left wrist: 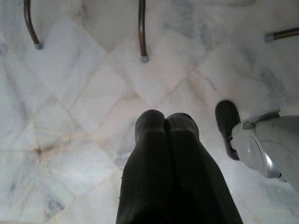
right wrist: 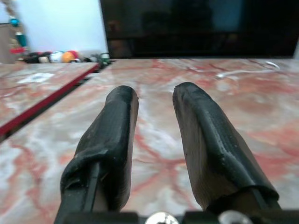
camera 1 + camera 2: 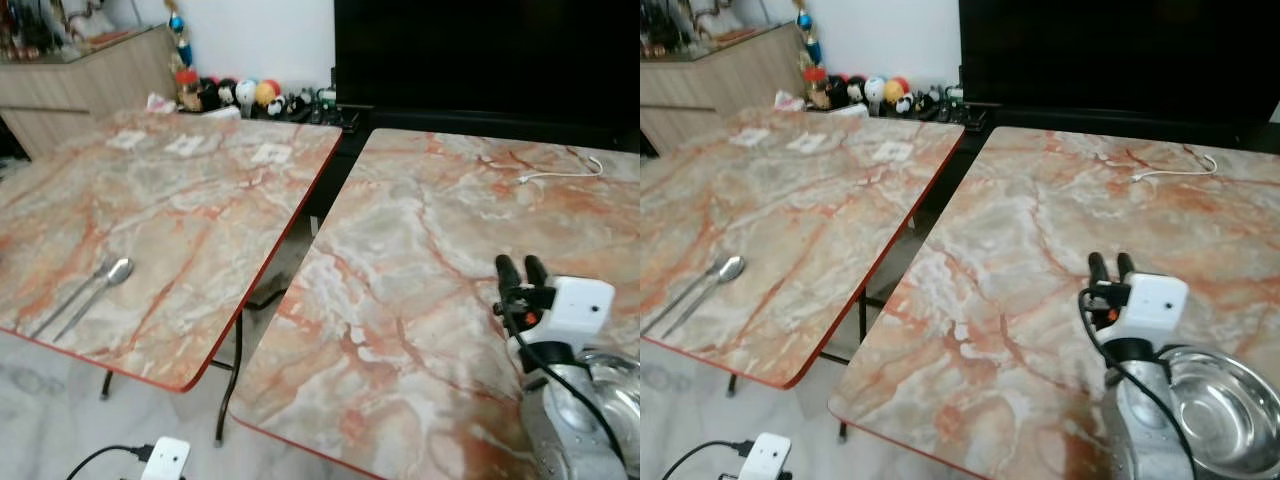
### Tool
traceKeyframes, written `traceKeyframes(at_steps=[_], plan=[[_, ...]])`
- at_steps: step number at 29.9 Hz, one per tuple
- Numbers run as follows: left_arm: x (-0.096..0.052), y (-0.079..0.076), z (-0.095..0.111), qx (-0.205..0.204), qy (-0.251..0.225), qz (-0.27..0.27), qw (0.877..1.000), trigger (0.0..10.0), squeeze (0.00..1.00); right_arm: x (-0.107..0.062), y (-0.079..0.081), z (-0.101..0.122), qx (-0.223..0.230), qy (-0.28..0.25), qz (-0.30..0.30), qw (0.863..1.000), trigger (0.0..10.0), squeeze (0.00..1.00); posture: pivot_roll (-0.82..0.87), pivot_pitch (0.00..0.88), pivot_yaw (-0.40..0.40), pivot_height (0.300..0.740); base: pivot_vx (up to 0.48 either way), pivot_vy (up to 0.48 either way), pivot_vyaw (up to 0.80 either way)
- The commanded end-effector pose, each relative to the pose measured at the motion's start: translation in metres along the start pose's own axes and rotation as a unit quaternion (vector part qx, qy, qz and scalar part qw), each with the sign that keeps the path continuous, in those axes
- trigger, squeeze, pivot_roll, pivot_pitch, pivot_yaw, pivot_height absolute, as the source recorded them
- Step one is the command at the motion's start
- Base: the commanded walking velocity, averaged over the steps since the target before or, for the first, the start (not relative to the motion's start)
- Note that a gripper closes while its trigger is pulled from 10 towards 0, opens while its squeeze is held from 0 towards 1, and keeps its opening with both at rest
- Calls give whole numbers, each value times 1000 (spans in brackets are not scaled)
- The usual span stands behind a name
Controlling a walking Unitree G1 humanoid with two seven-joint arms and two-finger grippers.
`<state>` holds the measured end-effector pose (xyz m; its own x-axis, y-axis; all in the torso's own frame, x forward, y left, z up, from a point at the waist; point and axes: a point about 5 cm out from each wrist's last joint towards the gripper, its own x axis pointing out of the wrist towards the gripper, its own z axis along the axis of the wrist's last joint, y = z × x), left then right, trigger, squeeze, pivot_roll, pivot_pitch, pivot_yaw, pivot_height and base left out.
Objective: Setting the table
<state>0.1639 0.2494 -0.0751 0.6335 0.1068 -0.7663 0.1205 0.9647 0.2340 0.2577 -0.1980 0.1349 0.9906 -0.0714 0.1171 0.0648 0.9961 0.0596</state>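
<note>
Right eye view records two marble-patterned surfaces side by side, a narrow gap between them: the left surface (image 3: pixel 790 220) and the right surface (image 3: pixel 1060 260), both edged in red. On the left surface, near its front left edge, a spoon (image 3: pixel 702 283) lies flat with a second slim metal utensil (image 3: pixel 680 293) just beside it, roughly parallel. Three small white items (image 3: pixel 890 151) sit in a row toward the far side of that surface; their nature cannot be told. On the right surface, a white cable (image 3: pixel 1175 171) lies near the far right, and a steel bowl (image 3: pixel 1220 410) sits at the near right edge, close beside the right arm.

Right pincer (image 3: pixel 1110 266) is raised over the right surface, fingers pointing away from the robot. Right wrist view confirms its fingers (image 2: pixel 117 140) are parted with a clear gap, nothing between them.

Left wrist view shows the left pincer (image 1: pixel 164 122) pointing down at the pale marble floor (image 1: pixel 70 140), its two fingers pressed together with nothing in them. Dark metal table legs (image 1: pixel 141 32) stand on the floor beyond.

Toys (image 3: pixel 875 92) line the far wall to the left of a dark screen (image 3: pixel 1110 55).
</note>
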Motion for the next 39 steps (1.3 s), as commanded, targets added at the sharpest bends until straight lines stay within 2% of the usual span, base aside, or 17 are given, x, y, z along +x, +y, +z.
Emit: traceKeyframes(at_steps=[1, 7, 15, 19, 26, 30, 39], plan=[[-2, 8, -4, -7, 10, 9, 1000, 10000, 0, 1, 1, -1, 5, -1, 1, 1000, 10000, 0, -14, 0, 33, 740, 0, 292, 0], [-6, 21, -13, -6, 22, 15, 1000, 10000, 0, 1, 2, -1, 5, -1, 6, 1000, 10000, 0, -11, 0, 32, 740, 0, 480, 0], [-9, 27, -18, -7, 33, 18, 999, 10000, 0, 1, 5, -2, 6, -1, 11, 1000, 10000, 0, -9, 0, 32, 740, 0, 480, 0], [-7, 23, -17, -6, 35, 17, 999, 10000, 0, 2, 7, -2, 8, -2, 14, 1000, 10000, 0, -5, 0, 31, 740, 0, 480, 0], [-2, 0, -11, -6, 33, 7, 999, 10000, 0, 2, 11, -2, 8, -3, 18, 1000, 10000, 0, -3, 0, 28, 740, 0, 480, 0], [-1, -6, -10, -7, 34, 4, 999, 10000, 0, 1, 10, -2, 10, -4, 15, 1000, 10000, 0, -2, 0, 27, 740, 0, 480, 0], [-1, -3, -9, -10, 33, 8, 999, 10000, 0, 3, 8, -2, 17, -8, 2, 1000, 10000, 0, 1, 0, 27, 740, 0, 480, 0]])
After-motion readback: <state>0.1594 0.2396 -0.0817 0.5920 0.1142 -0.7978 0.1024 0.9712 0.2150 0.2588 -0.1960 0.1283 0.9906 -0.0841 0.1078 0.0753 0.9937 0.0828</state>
